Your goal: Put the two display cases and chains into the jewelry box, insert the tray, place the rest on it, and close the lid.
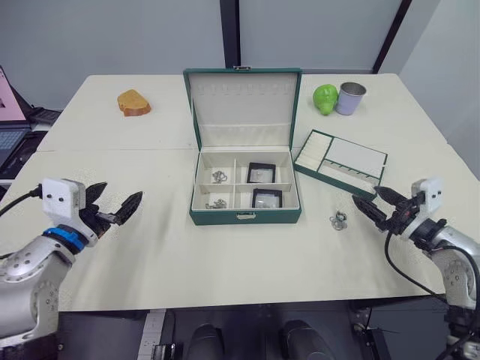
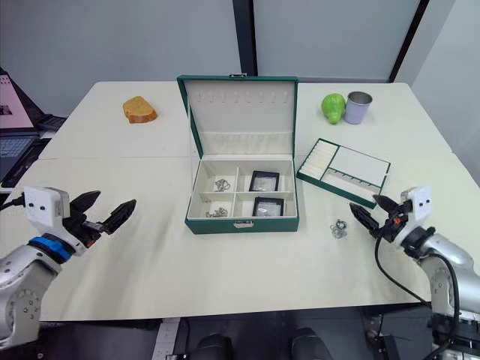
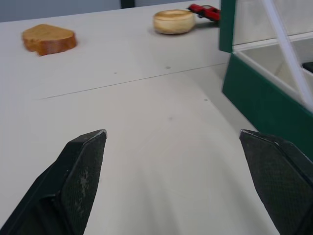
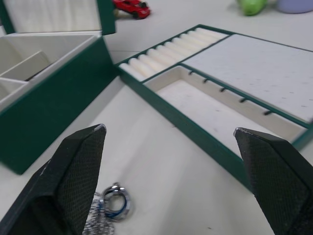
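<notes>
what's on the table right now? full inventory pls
jewelry box: 1, dark green, table centre, lid up
display cases: 2, black, box's right compartments
chains: 2, silvery, box's left compartments
tray: 1, green-rimmed, right of box
rings: 1 cluster, silvery, near right gripper
bread slice: 1, brown, far left
green bell pepper: 1, far right
cup: 1, lilac, beside bell pepper
toy car: 1, red, behind box
left gripper: open
right gripper: open

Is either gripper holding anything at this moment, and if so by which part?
Nothing is held. The left gripper is open above bare table, and the right gripper is open beside the small cluster of silvery rings, not touching it.
</notes>
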`<state>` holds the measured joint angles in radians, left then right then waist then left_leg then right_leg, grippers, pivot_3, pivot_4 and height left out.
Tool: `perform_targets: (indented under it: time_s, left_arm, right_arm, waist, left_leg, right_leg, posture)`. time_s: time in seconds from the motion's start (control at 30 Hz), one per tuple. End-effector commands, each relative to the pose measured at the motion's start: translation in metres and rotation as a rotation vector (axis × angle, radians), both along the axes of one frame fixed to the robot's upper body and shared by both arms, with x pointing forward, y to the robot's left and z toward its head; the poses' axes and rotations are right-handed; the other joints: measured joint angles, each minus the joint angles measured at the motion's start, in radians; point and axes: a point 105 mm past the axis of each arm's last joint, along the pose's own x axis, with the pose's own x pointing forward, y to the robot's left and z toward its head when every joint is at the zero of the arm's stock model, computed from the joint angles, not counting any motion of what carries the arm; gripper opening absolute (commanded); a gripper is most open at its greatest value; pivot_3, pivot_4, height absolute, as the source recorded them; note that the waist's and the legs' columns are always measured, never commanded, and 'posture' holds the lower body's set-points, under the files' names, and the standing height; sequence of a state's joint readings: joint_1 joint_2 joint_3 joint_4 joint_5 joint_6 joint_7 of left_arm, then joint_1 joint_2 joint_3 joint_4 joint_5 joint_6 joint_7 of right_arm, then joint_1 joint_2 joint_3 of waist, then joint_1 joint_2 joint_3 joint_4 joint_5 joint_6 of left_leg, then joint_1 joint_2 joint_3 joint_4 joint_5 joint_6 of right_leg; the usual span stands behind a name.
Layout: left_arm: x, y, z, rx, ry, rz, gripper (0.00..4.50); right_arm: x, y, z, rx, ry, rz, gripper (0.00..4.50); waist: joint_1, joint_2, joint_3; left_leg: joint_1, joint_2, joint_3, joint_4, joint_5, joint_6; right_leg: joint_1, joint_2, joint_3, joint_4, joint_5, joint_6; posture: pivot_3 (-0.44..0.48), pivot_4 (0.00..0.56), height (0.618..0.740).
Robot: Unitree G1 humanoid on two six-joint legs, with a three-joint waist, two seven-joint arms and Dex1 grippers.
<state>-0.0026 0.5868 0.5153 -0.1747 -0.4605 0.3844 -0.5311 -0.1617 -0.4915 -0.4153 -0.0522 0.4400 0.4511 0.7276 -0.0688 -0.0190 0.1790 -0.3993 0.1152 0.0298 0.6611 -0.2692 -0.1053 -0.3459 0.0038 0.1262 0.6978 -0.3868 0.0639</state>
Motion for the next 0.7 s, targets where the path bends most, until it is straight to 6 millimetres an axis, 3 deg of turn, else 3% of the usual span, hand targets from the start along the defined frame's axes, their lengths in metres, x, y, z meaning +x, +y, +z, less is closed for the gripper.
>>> perform_targets:
  time_s: [0.03, 0.13, 0.3, 0.7]
  left_arm:
    - [-0.004, 0.015, 0.003, 0.035, -0.054, 0.106, 4.5]
    - [-0.005, 0.017, -0.016, 0.027, -0.038, 0.171, 4.5]
    - [-0.004, 0.02, -0.028, 0.017, -0.051, 0.248, 4.5]
    - [-0.001, 0.012, -0.039, -0.006, -0.036, 0.234, 4.5]
  right_arm:
    - [-0.001, -0.021, 0.01, 0.005, -0.092, -0.134, 4.45]
    - [-0.002, -0.036, 0.001, -0.037, -0.112, -0.245, 4.45]
    - [-0.006, -0.048, -0.011, -0.066, -0.118, -0.323, 4.45]
    - [-0.004, -0.047, -0.021, -0.059, -0.121, -0.334, 4.45]
  waist:
    - [0.003, 0.0, 0.0]
    - [0.01, 0.0, 0.0]
    - [0.015, 0.0, 0.0]
    - [0.021, 0.0, -0.001]
  left_leg:
    - [0.0, 0.0, 0.0, 0.0, 0.0, 0.0]
    - [0.001, 0.0, 0.0, 0.0, 0.0, 0.0]
    - [0.001, 0.0, 0.001, 0.0, 0.0, 0.0]
    - [0.002, 0.0, 0.001, 0.0, 0.0, 0.0]
  right_leg:
    - [0.0, 0.0, 0.0, 0.0, 0.0, 0.0]
    - [0.001, 0.0, 0.0, -0.001, 0.0, 0.0]
    - [0.001, -0.001, 0.0, 0.0, 0.0, 0.0]
    - [0.003, -0.001, 0.0, 0.0, 0.0, 0.0]
  posture:
    - [0.0, 0.15, 0.74]
    - [0.0, 0.15, 0.74]
    - [0.0, 0.15, 0.74]
    - [0.0, 0.15, 0.74]
